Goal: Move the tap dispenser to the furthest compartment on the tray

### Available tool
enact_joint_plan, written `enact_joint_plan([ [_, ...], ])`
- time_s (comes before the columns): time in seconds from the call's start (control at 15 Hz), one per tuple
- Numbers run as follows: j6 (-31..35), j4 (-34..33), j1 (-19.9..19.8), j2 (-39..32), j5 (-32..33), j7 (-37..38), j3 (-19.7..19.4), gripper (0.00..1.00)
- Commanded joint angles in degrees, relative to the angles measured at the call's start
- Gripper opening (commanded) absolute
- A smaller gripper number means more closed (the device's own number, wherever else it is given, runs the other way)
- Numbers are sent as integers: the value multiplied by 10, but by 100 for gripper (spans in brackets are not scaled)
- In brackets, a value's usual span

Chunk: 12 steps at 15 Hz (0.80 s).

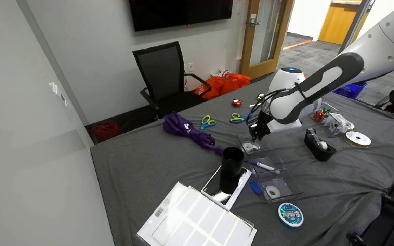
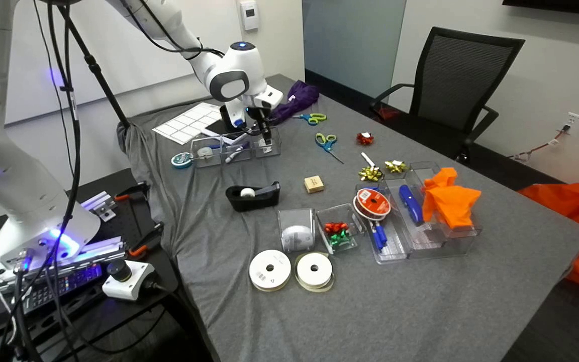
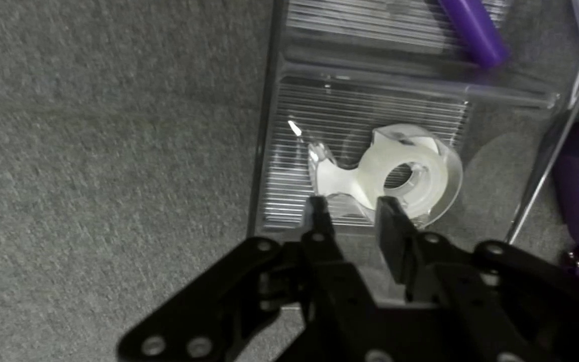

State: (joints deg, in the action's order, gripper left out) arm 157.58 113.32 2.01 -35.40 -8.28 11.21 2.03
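I have the gripper (image 3: 352,206) over the clear tray (image 3: 410,85), its jaws parted by a moderate gap. Just beneath, the tape dispenser (image 3: 370,176) lies in the compartment (image 3: 287,201) closest to the gripper; 1 compartment farther lies a pen (image 3: 473,32), 2 farther a tape roll (image 1: 277,193).

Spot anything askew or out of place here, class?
Yes. The gray tablecloth is rumpled near the robot base, unlike its flatter middle. The marker lies diagonally, not square, in the middle compartment of the tray.

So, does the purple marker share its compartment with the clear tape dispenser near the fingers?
No, in the wrist view a clear plastic divider separates the marker and dispenser.
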Motion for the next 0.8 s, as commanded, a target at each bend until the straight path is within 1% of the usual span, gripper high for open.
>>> enact_joint_plan([
  [0.0,-1,-1,-1,0,-5,-9,3,62],
  [0.2,-8,12,-1,15,-4,-11,4,84],
  [0.33,-23,23,7,31,1,-4,-1,96],
  [0.4,-27,31,7,43,0,-6,3,99],
  [0.47,-34,38,8,55,-1,-6,4,100],
  [0.73,-72,72,24,114,9,2,0,100],
])
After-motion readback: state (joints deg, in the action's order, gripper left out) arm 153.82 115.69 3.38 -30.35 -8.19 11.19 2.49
